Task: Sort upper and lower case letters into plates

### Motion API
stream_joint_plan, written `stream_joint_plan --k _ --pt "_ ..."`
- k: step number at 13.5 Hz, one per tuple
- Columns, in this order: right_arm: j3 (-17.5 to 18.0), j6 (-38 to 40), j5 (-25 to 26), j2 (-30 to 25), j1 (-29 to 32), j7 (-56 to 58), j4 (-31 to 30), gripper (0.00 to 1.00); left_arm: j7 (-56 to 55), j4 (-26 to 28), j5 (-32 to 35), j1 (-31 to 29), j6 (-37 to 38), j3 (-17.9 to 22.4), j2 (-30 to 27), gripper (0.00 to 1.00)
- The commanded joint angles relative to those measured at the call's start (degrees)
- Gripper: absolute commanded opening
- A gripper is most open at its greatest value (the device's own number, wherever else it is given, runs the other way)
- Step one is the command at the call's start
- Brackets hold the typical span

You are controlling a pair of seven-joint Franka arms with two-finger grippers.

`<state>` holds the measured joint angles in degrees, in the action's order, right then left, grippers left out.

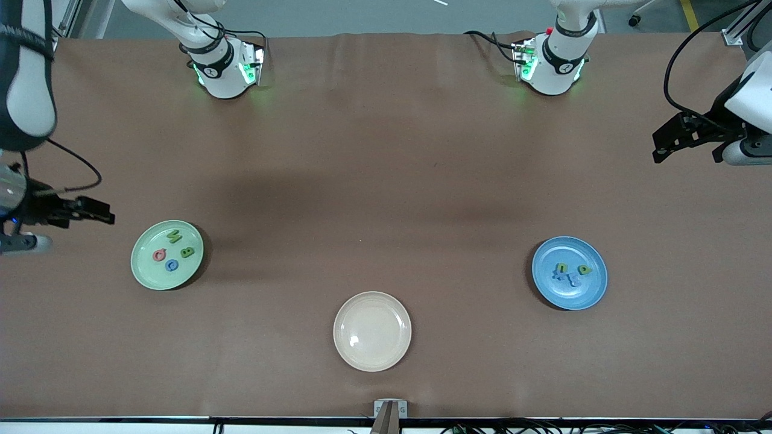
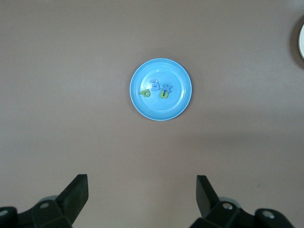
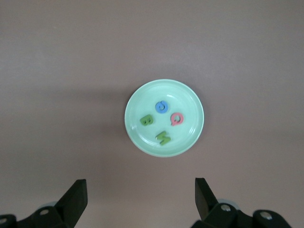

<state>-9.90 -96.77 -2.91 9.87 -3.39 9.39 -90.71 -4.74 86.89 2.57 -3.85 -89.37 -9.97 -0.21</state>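
Below my right gripper (image 3: 137, 199), its fingers spread wide and holding nothing, lies the mint green plate (image 3: 190, 95) with a green B (image 3: 147, 120), a green M (image 3: 164, 137), a blue letter (image 3: 162, 107) and a red letter (image 3: 176, 118). Below my left gripper (image 2: 142, 197), equally wide and unladen, the blue plate (image 2: 142, 107) holds two green letters (image 2: 145, 93) and two blue letters (image 2: 156, 86) bunched together. Between them sits a cream plate (image 1: 398, 355).

A: I see the mint plate (image 1: 145, 274) toward the right arm's end, holding four letters: green M (image 1: 174, 235), green B (image 1: 187, 252), red Q (image 1: 159, 255), blue G (image 1: 172, 265).

B: I log the blue plate (image 1: 594, 292) toward the left arm's end: two green and two blue letters (image 1: 570, 273), clustered.
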Motion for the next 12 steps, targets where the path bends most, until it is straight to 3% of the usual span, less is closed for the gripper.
stream_joint_plan --k 1,3,6,12 --pt "0.5 7.0 2.4 -2.4 -2.0 -6.8 3.8 1.0 -0.3 1.4 -1.1 -0.2 -0.2 0.0 -1.7 1.0" --pt "0.6 13.2 2.3 -2.4 -2.0 -7.1 10.1 1.0 -0.4 1.4 -1.0 -0.1 0.1 0.0 -1.6 1.0" --pt "0.6 18.1 2.1 -2.4 -2.1 -7.3 13.7 1.0 -1.2 1.8 -0.4 -0.1 0.4 -0.8 -2.0 1.0" --pt "0.5 18.0 1.8 -2.4 -1.7 -6.6 13.9 1.0 -1.8 7.1 -1.1 -0.4 -2.5 -0.8 -5.2 1.0"
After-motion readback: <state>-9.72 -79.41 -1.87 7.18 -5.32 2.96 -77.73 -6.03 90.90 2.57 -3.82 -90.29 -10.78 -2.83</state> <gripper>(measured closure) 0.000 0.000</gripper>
